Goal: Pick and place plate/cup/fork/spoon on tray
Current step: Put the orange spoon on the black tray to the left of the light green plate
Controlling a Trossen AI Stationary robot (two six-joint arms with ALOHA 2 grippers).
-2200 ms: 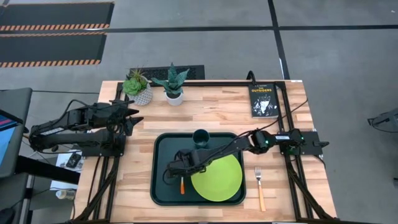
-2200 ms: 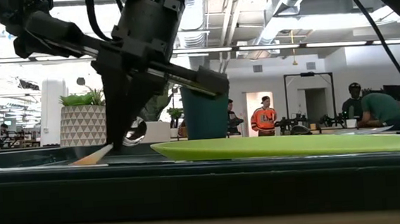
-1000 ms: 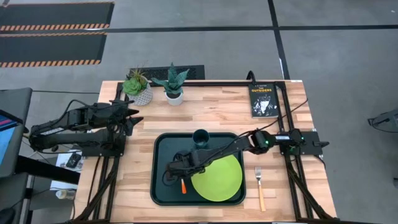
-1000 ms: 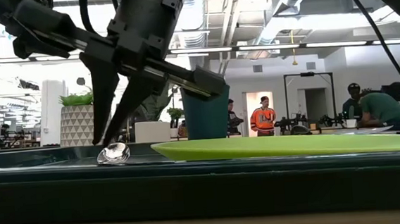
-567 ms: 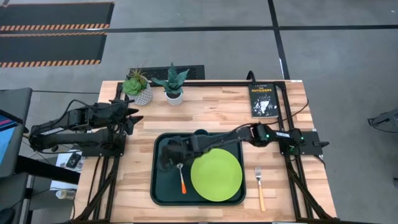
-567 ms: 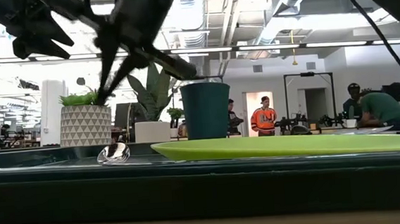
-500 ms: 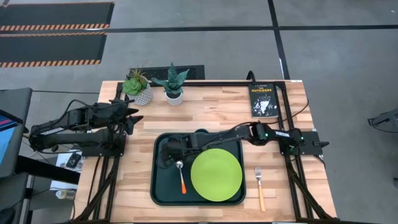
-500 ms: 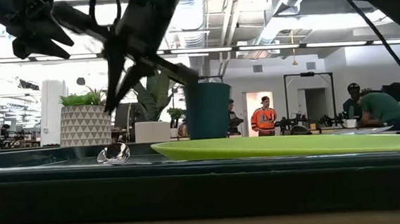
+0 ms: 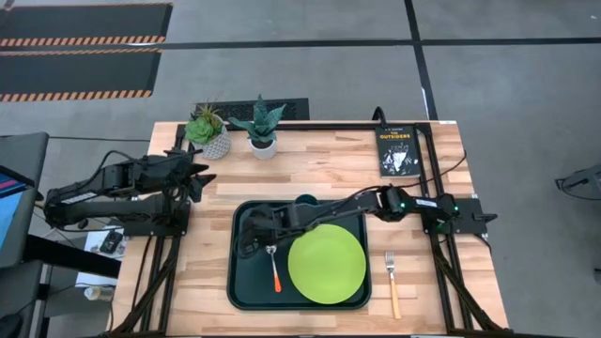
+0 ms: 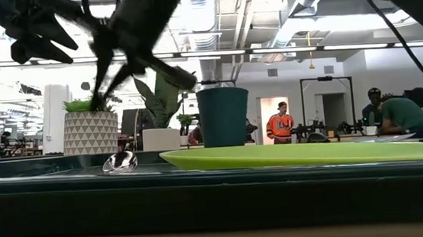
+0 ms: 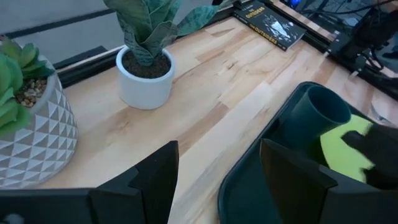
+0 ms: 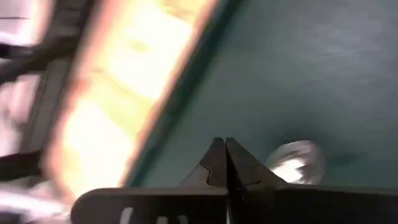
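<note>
- Now the right gripper (image 9: 246, 239), fingers pressed together and empty, hangs over the tray (image 9: 246, 291)
- spoon (image 9: 273, 268), plate (image 9: 326, 263), cup (image 9: 303, 202) sit inside
- fork (image 9: 392, 279) lies on the table beside the tray
- left gripper (image 11: 214, 177) spread, parked near the pots

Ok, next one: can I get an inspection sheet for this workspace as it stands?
Surface: wooden table, tray near its front middle.
Job's things: plate, cup and spoon on the tray; fork on the table, right of the tray.
Clutter: black book far right; two potted plants far left.
End effectors: right end effector shut, empty, raised over the tray's left part; left end effector open, waiting at the table's left edge.
Cables: black cables by both arm bases.
Surroundings: people in the room behind; striped floor mats.
</note>
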